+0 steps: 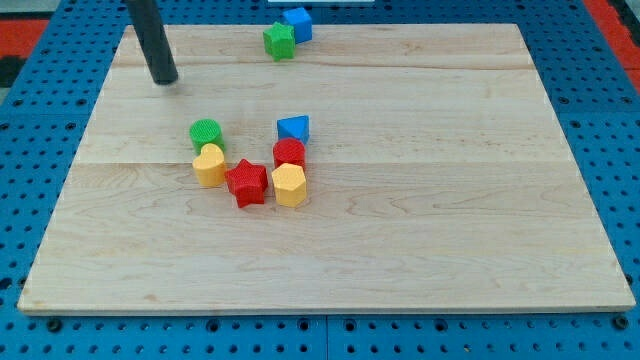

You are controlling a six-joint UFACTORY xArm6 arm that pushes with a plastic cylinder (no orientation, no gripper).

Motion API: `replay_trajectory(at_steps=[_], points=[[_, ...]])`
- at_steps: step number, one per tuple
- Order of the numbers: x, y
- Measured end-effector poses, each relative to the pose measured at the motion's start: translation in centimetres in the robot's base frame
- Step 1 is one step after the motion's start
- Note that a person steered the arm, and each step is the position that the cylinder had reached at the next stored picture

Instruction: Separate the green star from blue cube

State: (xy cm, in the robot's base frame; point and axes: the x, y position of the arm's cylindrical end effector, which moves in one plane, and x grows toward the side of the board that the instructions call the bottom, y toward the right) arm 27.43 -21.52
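The green star [279,41] lies near the board's top edge, touching the blue cube [297,23], which sits just up and to its right. My tip [164,80] rests on the board in the upper left, well to the left of the green star and a little lower, apart from every block.
A cluster lies in the board's middle: a green cylinder [205,133], a yellow heart [209,166], a red star [246,182], a yellow hexagon [289,185], a red cylinder [289,153] and a blue triangle block [294,127]. The wooden board [450,200] lies on a blue pegboard.
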Motion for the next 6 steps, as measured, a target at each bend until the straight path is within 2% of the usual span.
replay_trajectory(at_steps=[1, 3, 4, 6], points=[[-8.0, 0.0], [-8.3, 2.0], [-8.3, 9.5], [-7.5, 17.6]])
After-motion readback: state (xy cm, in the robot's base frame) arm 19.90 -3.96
